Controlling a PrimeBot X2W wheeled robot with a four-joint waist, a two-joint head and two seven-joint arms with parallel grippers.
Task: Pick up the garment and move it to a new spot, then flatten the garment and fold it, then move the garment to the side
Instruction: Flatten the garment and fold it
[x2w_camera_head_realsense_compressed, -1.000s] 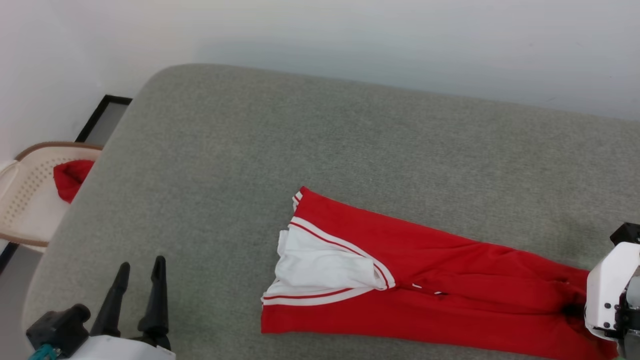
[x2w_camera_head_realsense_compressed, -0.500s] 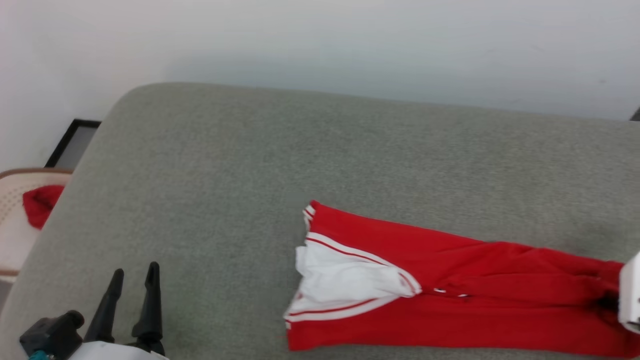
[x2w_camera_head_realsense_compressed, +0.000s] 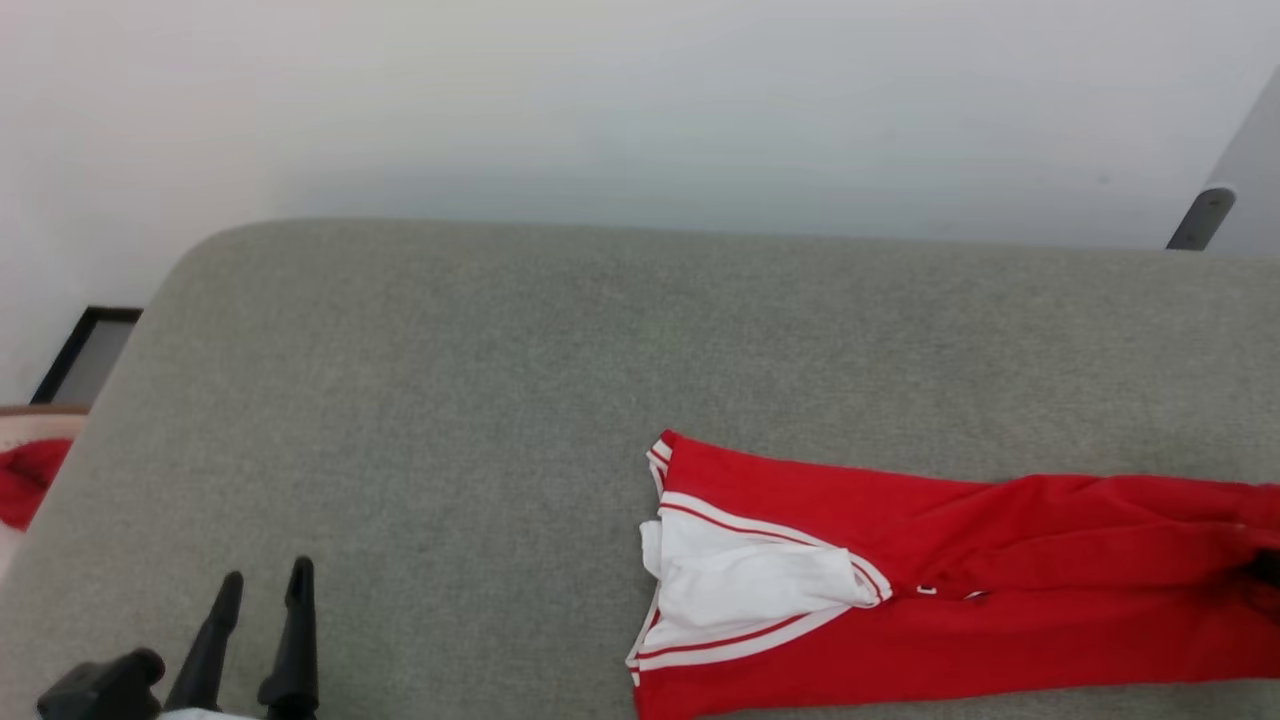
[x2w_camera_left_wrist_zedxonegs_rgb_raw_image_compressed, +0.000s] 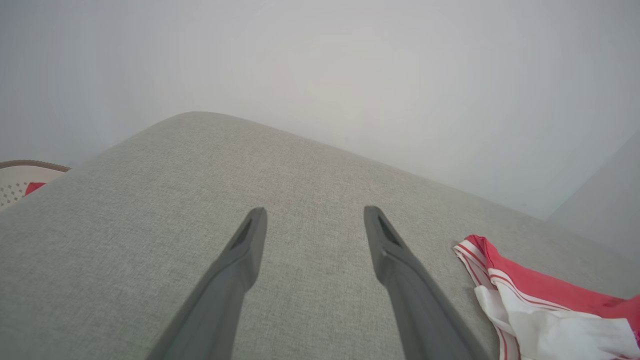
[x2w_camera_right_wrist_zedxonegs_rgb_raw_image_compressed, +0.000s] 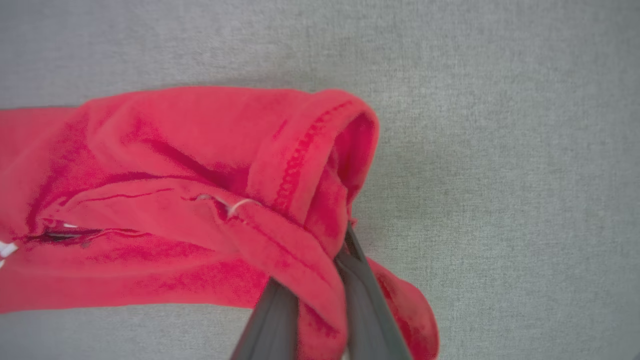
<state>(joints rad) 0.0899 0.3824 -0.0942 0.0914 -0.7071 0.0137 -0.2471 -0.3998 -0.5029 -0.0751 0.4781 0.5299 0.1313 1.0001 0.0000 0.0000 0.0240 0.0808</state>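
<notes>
1. Right pincer (x2w_camera_right_wrist_zedxonegs_rgb_raw_image_compressed: 320, 270): fingers clamped tight on the bunched red end of the shirt (x2w_camera_right_wrist_zedxonegs_rgb_raw_image_compressed: 175, 150), with fabric draped over one finger.
2. Left pincer (x2w_camera_left_wrist_zedxonegs_rgb_raw_image_compressed: 315, 212): fingers spread wide, holding nothing, over the bare grey padded surface (x2w_camera_left_wrist_zedxonegs_rgb_raw_image_compressed: 125, 240) at near left.
3. Shirt lies stretched along the near right of that surface. White sleeve and striped trim are at its left end, well apart from the left pincer.
4. Cream basket (x2w_camera_left_wrist_zedxonegs_rgb_raw_image_compressed: 15, 175) sits off the left edge, with a small red cloth (x2w_camera_head_realsense_compressed: 25, 480) inside.
</notes>
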